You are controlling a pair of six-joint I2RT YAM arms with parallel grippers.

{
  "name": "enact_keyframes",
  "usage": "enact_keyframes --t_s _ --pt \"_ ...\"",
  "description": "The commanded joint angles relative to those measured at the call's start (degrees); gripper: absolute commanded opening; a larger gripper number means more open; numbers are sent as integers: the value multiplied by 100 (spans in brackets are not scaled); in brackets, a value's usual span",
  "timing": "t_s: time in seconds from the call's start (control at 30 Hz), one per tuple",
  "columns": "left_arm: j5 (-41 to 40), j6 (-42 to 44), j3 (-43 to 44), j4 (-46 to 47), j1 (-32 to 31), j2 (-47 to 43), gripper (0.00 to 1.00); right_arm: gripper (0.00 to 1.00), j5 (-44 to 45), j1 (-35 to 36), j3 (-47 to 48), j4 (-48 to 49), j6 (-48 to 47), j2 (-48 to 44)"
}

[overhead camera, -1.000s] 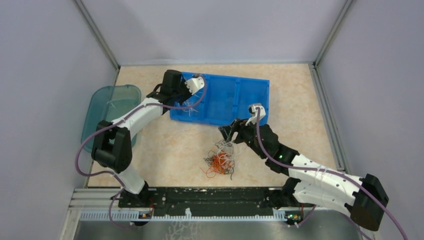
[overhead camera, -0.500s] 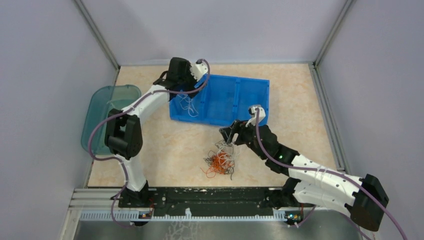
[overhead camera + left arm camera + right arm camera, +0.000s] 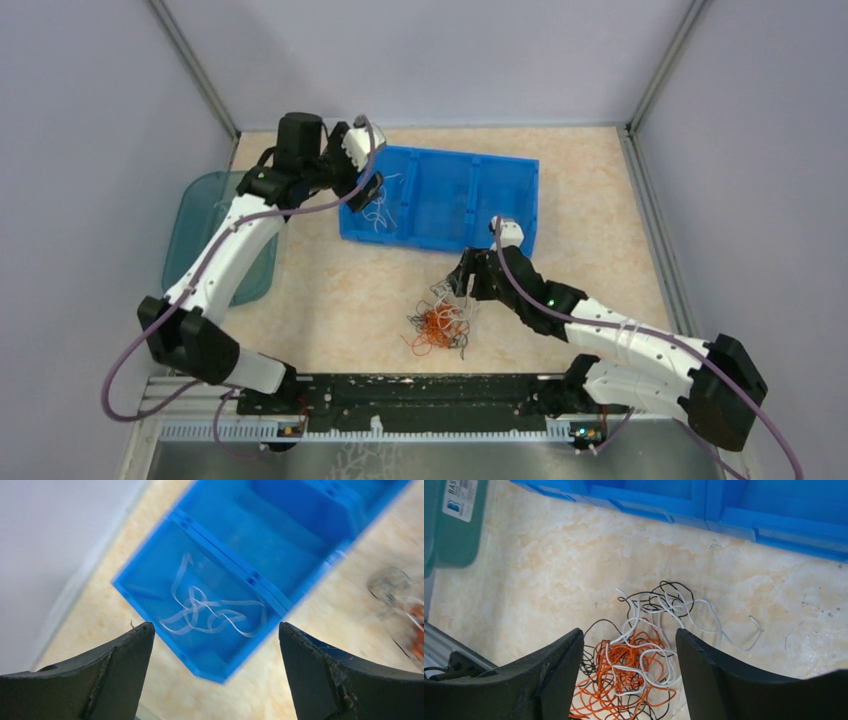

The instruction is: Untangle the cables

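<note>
A tangled heap of cables (image 3: pixel 440 325), mostly red-orange with white and black strands looped through it, lies on the beige marbled counter (image 3: pixel 330 290) just below the centre of the top view, apart from the near edge of a divided blue tray (image 3: pixel 505 195) that sits in the upper middle. A second, smaller bunch of white cables (image 3: pixel 210 612) lies loose in the tray's leftmost compartment. The left pincer (image 3: pixel 365 190) hangs over that compartment's left end; in its wrist view the two dark fingers stand wide apart at the lower corners of the frame, nothing between them, and the white strands show on the blue floor below the gap. The right pincer (image 3: pixel 462 285) is low over the upper edge of the heap on the counter, between the heap and the tray. In the right wrist view its jaws stand fairly wide, empty, and the orange, white and black loops fill the space below and between the fingers; whether the fingertips touch any strand cannot be told. A translucent teal container (image 3: pixel 205 215) rests at the left edge of the counter, partly under the left arm, and its white label (image 3: pixel 459 497) shows in the upper left of the right wrist view.
</note>
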Motion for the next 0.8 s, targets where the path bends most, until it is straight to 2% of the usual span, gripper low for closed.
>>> enact_keyframes --t_s 0.0,0.17,0.2,0.3,0.43,0.77 --pt "643 270 -1124 -717 -29 -773 99 68 -114 -164 59 -72 161 169" --pt "773 538 -1907 -831 -49 -1404 99 64 -548 -579 -35 279 -59 491" --pt "812 569 -2049 -838 -45 -1537 99 60 -656 -706 -25 412 -238 743" --pt "883 556 -2052 -902 -55 -1570 97 52 -921 -924 14 521 -378 1064" --pt "938 563 -2036 -926 -58 -1596 96 47 -1424 -1031 -46 950 -581 1226" --pt "990 523 -1924 -931 -58 -1609 95 33 -1479 -1059 64 1116 -880 1729"
